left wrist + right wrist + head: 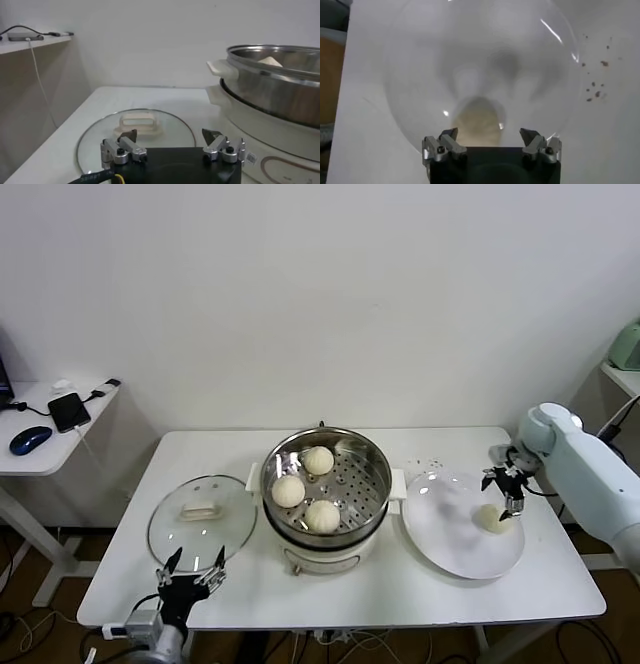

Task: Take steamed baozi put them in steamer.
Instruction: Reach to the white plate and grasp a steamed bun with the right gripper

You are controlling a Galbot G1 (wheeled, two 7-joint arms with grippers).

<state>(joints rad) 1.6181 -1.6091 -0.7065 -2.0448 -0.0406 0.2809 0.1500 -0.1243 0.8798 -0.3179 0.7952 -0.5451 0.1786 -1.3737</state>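
The steamer stands mid-table with three cream-white baozi on its perforated tray: one at the back, one at the left, one at the front. A fourth baozi lies on the white plate to the right. My right gripper is open and empty, just above that baozi; in the right wrist view the baozi sits between the spread fingers. My left gripper is open and idle at the front edge near the glass lid; it also shows in the left wrist view.
The round glass lid with a white handle lies flat left of the steamer, also in the left wrist view. The steamer wall rises beside the left gripper. A side desk with phone and mouse stands far left.
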